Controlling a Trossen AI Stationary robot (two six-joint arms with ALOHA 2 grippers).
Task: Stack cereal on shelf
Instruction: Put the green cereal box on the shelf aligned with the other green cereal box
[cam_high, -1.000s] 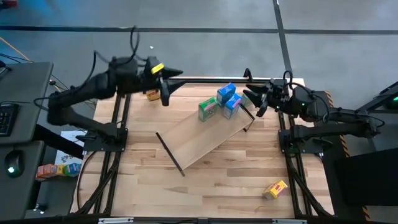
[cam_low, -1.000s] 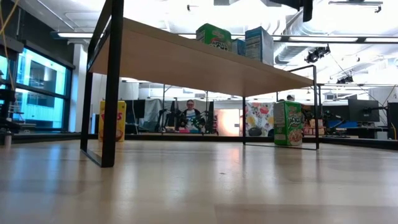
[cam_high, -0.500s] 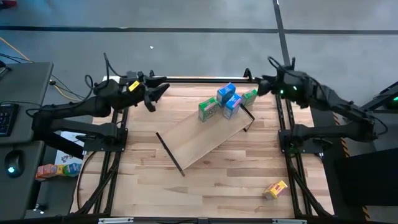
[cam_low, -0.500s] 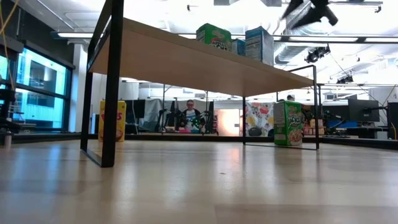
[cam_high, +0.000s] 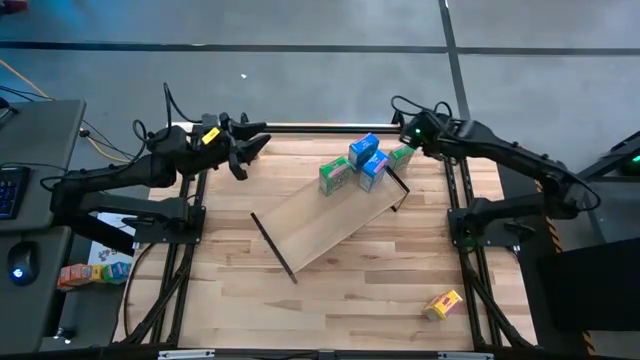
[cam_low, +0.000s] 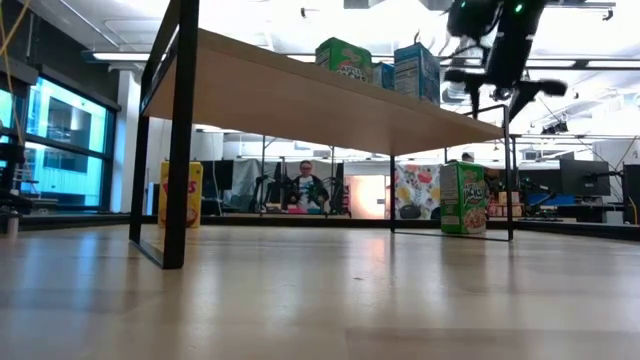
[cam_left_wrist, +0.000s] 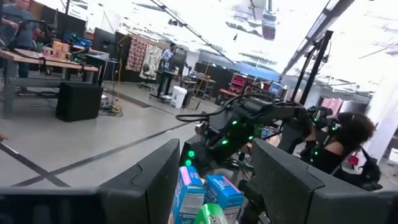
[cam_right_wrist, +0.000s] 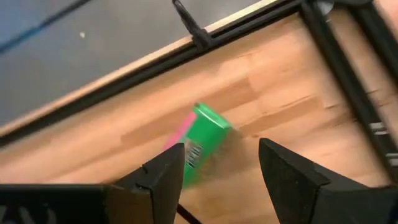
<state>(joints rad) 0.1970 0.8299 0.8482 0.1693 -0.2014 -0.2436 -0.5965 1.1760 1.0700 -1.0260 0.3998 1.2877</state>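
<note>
The shelf (cam_high: 320, 225) lies slantwise on the table, a pale board on black end brackets. On its far right end stand a green cereal box (cam_high: 335, 176) and two blue ones (cam_high: 363, 148) (cam_high: 374, 169). Another green box (cam_high: 402, 155) stands on the tabletop beside that end, and my right gripper (cam_high: 407, 137) hovers open above it, with the box (cam_right_wrist: 202, 144) showing beyond its fingers. A yellow box (cam_high: 443, 303) lies near the table's near right corner. A second yellow box (cam_low: 180, 195) stands at the far left. My left gripper (cam_high: 250, 148) is open there, pointing across at the shelf boxes (cam_left_wrist: 189, 194).
Black frame rails (cam_high: 300, 128) run along the table's far edge and both sides. Bare tabletop (cam_high: 350, 300) lies between the shelf and the near edge. In the low view the shelf board (cam_low: 300, 95) stands raised on its brackets, and a person (cam_low: 305, 185) sits in the room beyond.
My left gripper has drawn back toward the table's far left corner and turned a little, still pointing roughly level across the table. My right gripper has turned and come down above the green box on the tabletop. No box has moved.
</note>
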